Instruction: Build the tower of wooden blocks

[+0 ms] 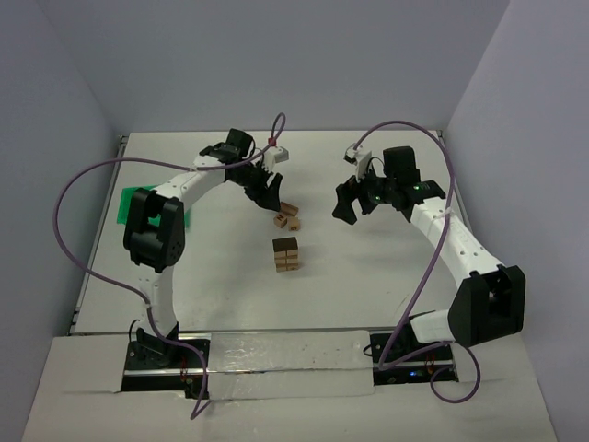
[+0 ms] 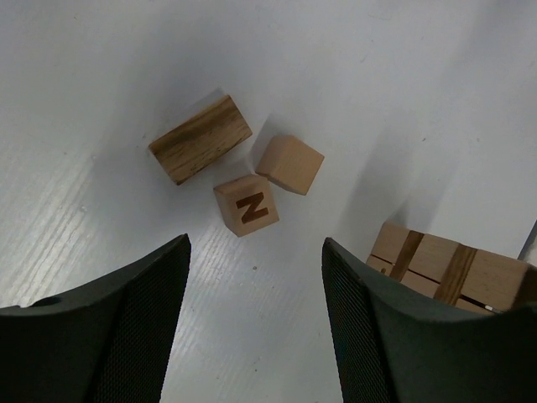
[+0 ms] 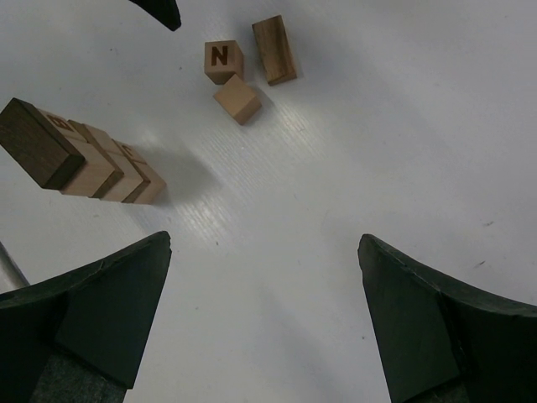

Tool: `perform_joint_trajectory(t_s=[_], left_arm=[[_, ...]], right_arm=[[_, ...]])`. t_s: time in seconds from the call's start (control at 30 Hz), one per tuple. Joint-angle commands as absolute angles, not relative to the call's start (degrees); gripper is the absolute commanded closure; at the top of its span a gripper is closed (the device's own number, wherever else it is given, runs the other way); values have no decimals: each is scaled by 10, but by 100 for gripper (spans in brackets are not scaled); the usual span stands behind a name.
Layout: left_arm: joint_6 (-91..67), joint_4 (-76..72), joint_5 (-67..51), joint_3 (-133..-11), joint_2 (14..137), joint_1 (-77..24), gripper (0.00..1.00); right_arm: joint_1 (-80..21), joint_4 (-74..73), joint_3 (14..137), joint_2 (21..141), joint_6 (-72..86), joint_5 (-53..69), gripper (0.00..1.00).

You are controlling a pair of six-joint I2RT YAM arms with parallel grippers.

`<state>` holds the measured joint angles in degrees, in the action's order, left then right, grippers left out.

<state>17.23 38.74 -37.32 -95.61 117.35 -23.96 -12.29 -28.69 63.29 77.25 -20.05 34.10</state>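
The white counter filled the scene, both arms reaching in from the near edge. On the left, a green bin sat mostly hidden behind the left arm's shoulder. The left pincer hung over the middle of the counter, pointing down, its jaws parted and gripping nothing, with only bare counter between its dark fingers. Across from it the right pincer was spread wide and empty too, well apart from every block.

Then the tower stood upright on the counter between the two arms, nearer their bases than the loose pieces. It looked like six layers, though the overhead view was too small for a sure count. The wrist views showed light and dark wood mixed in it.

Just beyond it, three loose wood blocks huddled beneath the left pincer: a darker-grained oblong block lying flat, a plain cube just beside it, and a cube marked N close against the plain one.
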Motion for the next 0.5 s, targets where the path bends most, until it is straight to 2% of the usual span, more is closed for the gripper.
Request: perform_joint_trajectory(t_s=[0.0, 0.47], left_arm=[[200, 372, -351, -953, 1179, -253, 30], [213, 382, -332, -950, 1209, -276, 30]], right_arm=[[-117, -289, 644, 774, -207, 338, 0], [-113, -292, 658, 801, -209, 333, 0]])
